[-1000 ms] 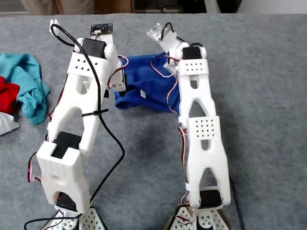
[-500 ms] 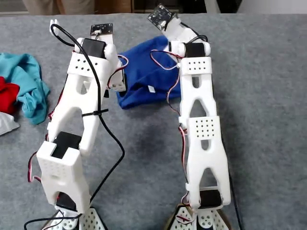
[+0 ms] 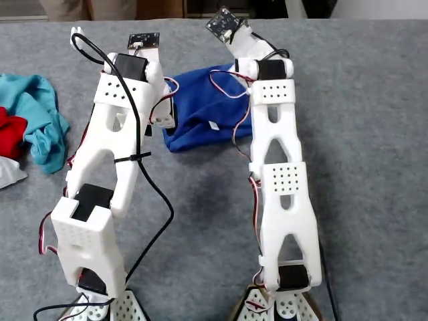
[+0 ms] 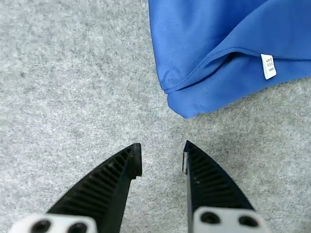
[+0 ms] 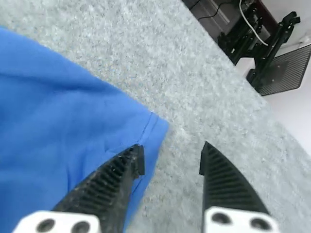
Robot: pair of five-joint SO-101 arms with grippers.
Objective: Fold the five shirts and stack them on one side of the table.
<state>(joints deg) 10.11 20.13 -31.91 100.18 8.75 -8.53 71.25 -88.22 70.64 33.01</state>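
Blue shirt (image 3: 199, 100) just beside 2 half-open, empty jaws

A grey, felt-like worktop (image 3: 374, 167) shows a fine speckled nap directly beneath the left claw (image 4: 162, 158). It runs on ahead of the right claw (image 5: 171, 154) to its far edge. Past that edge, well beyond the right claw, stands a black metal stand (image 5: 274, 34) with a black mesh panel (image 5: 286, 73) just beside it, both against a pale surface (image 5: 299, 116). A white cable (image 5: 244, 19) and some darker cables hang near the stand. Seen from above, a brown wooden panel (image 3: 159, 8) sits behind the worktop's far edge, beyond the left claw, with dark shapes next to it that are too cut off to make out.
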